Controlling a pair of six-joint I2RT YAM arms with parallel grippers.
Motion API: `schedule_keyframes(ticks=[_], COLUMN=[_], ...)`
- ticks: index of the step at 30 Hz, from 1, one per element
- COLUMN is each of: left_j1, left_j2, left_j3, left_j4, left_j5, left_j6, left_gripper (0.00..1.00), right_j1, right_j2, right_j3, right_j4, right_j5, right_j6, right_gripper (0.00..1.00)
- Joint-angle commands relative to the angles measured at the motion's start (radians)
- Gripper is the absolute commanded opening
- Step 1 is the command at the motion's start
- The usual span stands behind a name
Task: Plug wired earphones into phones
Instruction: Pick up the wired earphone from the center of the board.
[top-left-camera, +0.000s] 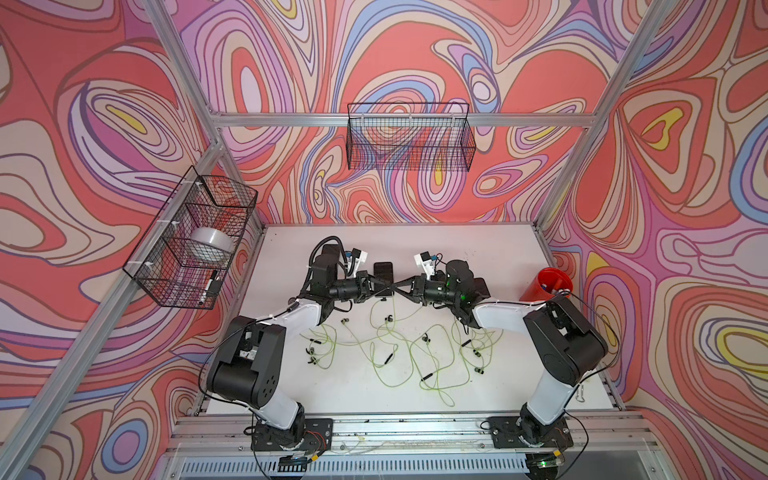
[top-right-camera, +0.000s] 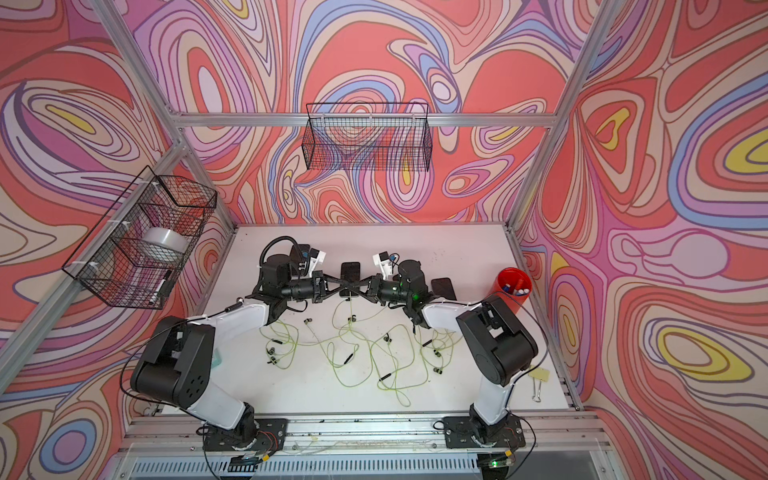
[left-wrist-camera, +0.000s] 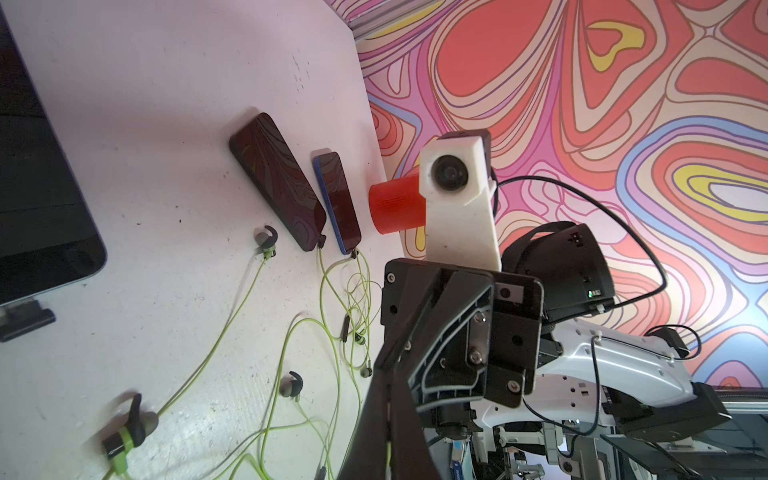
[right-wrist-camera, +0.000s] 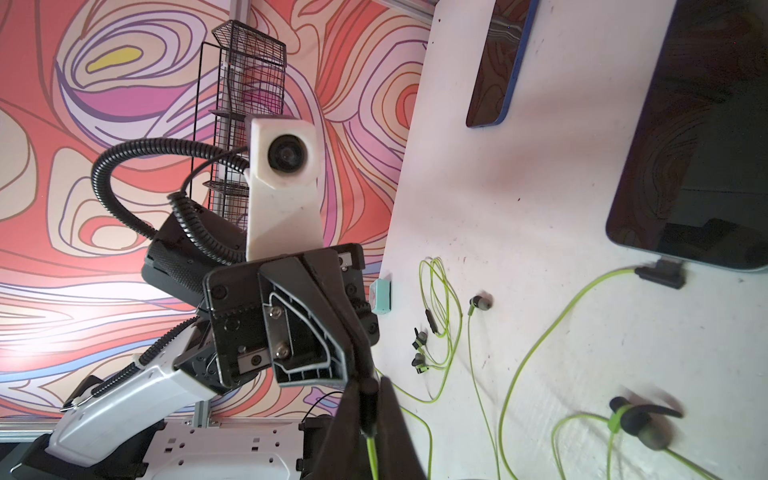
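left end effector (top-left-camera: 387, 286) meets right end effector (top-left-camera: 398, 288) (both closed).

Earphones (top-left-camera: 389, 358) before phones (top-left-camera: 383, 272) on table (top-left-camera: 498, 257)

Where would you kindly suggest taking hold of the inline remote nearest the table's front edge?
I would pinch the inline remote across its narrow width at mid-length, coming down from above: it lies flat on the table, a slim rigid bar.

A robotics lab test cell: aluminium framing (top-left-camera: 332, 119) holds swirl-printed backdrop walls (top-left-camera: 415, 62) around a white surface (top-left-camera: 498, 257), with two robot arms (top-left-camera: 249, 361) bolted to a rail (top-left-camera: 415, 432).
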Motion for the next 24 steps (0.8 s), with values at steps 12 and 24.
schedule_keyframes(ticks=[12, 24], left_j1=[-0.021, -0.020], left_j2=[0.021, 0.008], left_j3=[-0.007, -0.001], left_j4=[0.090, 0.050], left_j5=[0.000, -0.014], left_j6=[-0.005, 0.032], left_gripper=[0.00, 0.09], right_j1=[0.012, 0.012], right_j2=[0.055, 0.022], right_j3=[0.006, -0.001], right_j4=[0.085, 0.021], right_j5=[-0.036, 0.014], right_j6=[0.050, -0.008], right_gripper=[0.14, 0.00])
